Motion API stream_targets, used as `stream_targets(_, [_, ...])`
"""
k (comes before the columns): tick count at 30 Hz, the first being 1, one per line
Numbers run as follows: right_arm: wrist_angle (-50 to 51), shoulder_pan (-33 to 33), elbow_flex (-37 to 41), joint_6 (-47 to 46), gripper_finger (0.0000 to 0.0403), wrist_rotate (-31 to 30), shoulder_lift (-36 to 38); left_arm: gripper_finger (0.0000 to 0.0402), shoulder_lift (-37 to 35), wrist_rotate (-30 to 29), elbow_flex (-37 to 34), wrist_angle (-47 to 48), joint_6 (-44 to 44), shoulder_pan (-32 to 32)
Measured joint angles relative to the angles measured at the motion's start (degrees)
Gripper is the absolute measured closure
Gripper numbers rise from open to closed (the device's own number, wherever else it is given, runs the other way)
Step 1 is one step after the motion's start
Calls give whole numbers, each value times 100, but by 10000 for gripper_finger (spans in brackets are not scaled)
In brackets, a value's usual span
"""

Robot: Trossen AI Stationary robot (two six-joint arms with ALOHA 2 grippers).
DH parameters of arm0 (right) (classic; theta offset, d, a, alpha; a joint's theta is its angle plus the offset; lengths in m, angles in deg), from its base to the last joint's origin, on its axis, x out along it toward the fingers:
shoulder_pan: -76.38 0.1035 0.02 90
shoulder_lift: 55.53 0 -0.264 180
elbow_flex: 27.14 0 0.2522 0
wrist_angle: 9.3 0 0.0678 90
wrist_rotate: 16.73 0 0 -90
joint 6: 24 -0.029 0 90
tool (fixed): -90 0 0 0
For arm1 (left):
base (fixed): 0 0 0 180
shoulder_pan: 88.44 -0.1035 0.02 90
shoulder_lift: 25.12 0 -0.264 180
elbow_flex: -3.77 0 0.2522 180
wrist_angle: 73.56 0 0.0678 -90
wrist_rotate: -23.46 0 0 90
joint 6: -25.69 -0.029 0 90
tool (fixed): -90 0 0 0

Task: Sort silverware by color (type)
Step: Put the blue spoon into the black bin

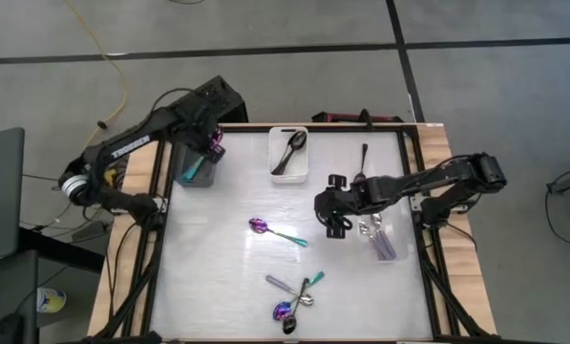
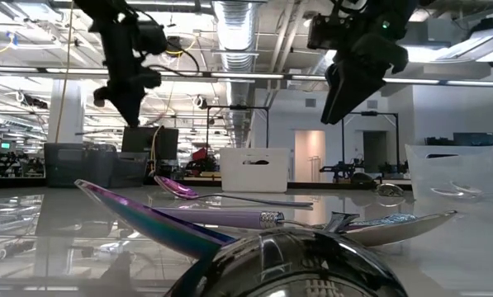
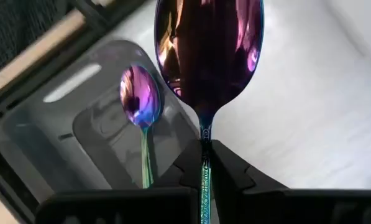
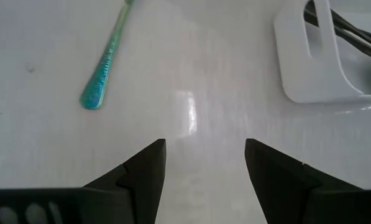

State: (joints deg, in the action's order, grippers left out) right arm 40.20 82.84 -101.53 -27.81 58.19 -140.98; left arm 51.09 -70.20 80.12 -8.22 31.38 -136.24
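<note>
Hovering above the grey bin (image 1: 197,170) at the high view's upper left, the left gripper (image 1: 214,143) pinches a purple spoon (image 3: 207,56); loose spoons (image 1: 294,296) lie lower centre. Left wrist view: its glossy iridescent bowl fills the top, another purple spoon (image 3: 141,102) inside the bin. Right wrist view: the right gripper (image 4: 205,171) is spread over bare table.

I count two purple spoons at my left claw (image 3: 204,186), one pinched (image 3: 207,56) and one in the bin beyond (image 3: 140,99), plus three bins (image 1: 289,170) on the tabletop (image 1: 218,277).
</note>
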Motion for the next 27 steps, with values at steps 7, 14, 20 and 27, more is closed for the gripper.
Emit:
stream_targets(7, [85,-61,0,92,159,-5,0,401,797,-665,-14,211,-536,-68])
stream_targets(14, [474,-51,0,-163,159,-1,0,401,1193,-754,-12,333,-457,-67])
stream_targets(20, [607,-13,0,-86,159,-1,-2,401,1213,-885,-7,471,225,-289])
stream_targets(27, [700,-26,0,-66,159,-1,-2,401,1208,-823,-7,761,557,-508])
